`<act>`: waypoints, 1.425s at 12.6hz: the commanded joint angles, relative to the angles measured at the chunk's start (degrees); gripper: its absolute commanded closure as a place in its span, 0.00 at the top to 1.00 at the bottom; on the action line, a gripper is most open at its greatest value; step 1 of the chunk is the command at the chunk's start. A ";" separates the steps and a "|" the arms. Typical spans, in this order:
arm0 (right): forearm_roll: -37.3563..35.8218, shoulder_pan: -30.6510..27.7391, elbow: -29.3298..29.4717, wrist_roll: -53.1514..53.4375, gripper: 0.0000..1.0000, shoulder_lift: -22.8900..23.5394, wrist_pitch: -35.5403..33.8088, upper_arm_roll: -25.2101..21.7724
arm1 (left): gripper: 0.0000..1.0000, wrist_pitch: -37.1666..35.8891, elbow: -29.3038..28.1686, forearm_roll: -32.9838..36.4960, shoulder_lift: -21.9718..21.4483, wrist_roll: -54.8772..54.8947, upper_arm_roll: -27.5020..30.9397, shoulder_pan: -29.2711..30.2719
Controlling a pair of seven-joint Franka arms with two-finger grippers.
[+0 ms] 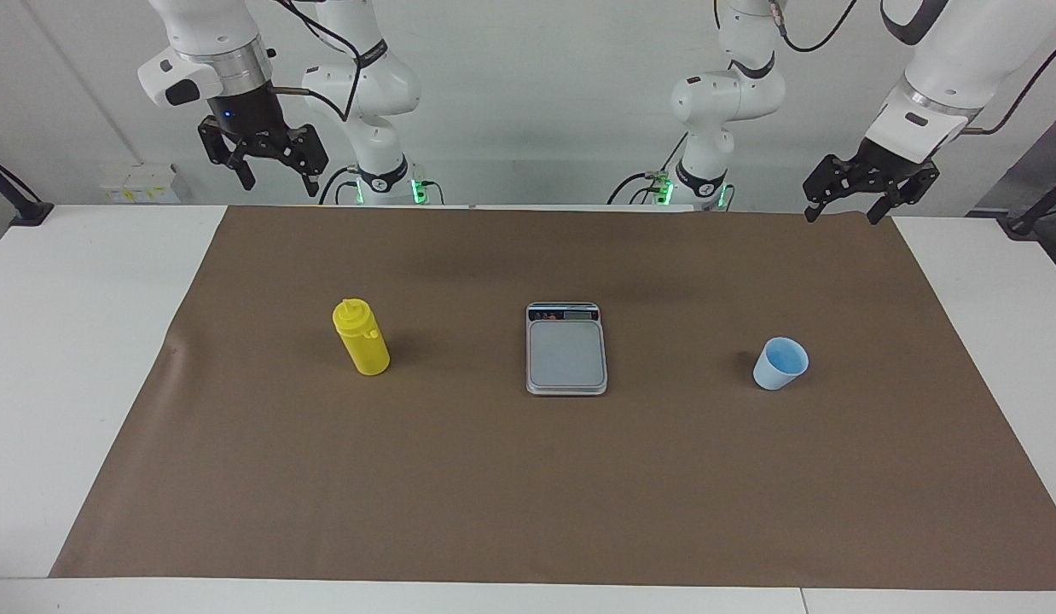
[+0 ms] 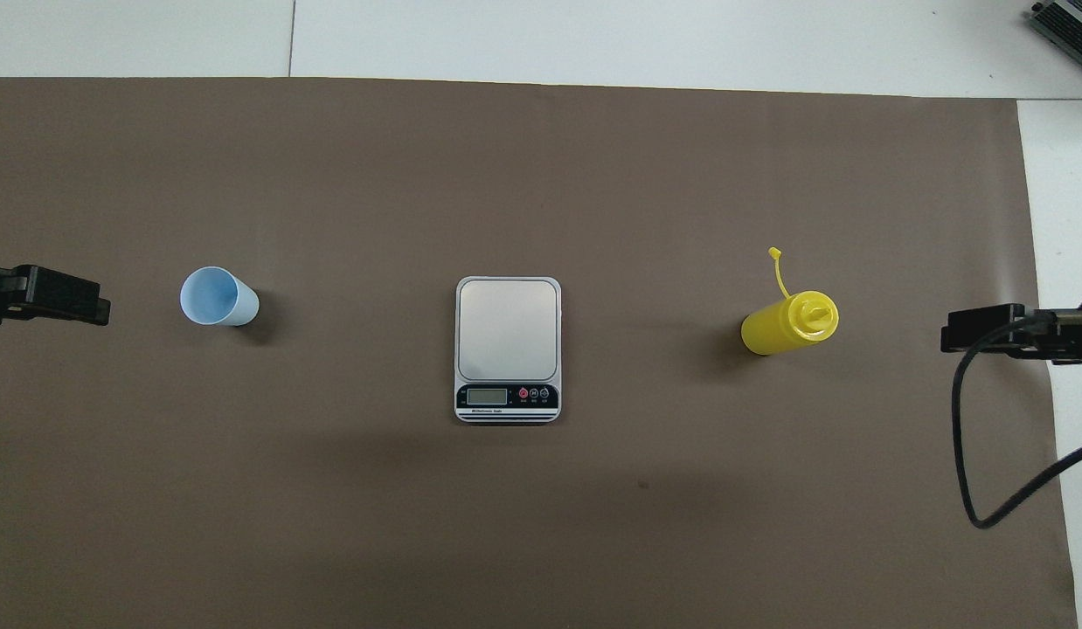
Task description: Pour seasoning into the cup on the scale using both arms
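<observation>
We judge that the task stands at its very start: none of its 3 things is touched, and the cup [image 1: 780, 363] is not yet on the scale [image 1: 566, 351]. Both arms wait raised at the robots' edge of the table.

The right gripper [image 1: 272, 175] hangs with its fingers spread and empty, high over the table's edge at the right arm's end. The left gripper [image 1: 850, 205] hangs likewise over the edge at the left arm's end, fingers spread, holding nothing.

The scale lies flat in the middle of the brown mat [image 1: 528, 495], its display strip toward the robots and its weighing plate bare. The cup stands upright on the mat toward the left arm's end, well apart from the scale. The seasoning [image 1: 362, 338], a yellow squeeze bottle, stands upright toward the right arm's end, also well apart from the scale; in the overhead view its small tethered cap hangs off the nozzle.

Each thing sits well apart from the gripper on its own end of the table, lower than it and farther out onto the mat from the robots.

As we read it, the next move calls for 2 reaches. The left gripper must come down around the cup and carry it onto the plate. The right gripper must close on the bottle's body, gently enough not to squeeze it early.
</observation>
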 commanded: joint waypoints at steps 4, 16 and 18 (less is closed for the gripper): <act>-0.41 -0.56 -1.16 -1.16 1.00 -1.04 0.80 0.13 | 1.00 -0.34 -0.31 -0.56 -0.92 0.75 0.28 -0.37; -0.41 -0.56 -1.16 -1.16 1.00 -1.04 0.80 0.13 | 1.00 7.39 -7.96 -0.82 -3.64 0.05 0.46 0.68; -0.41 -0.56 -1.16 -1.16 1.00 -1.04 0.80 0.13 | 1.00 10.10 -10.57 -0.83 -2.24 -0.04 0.46 1.65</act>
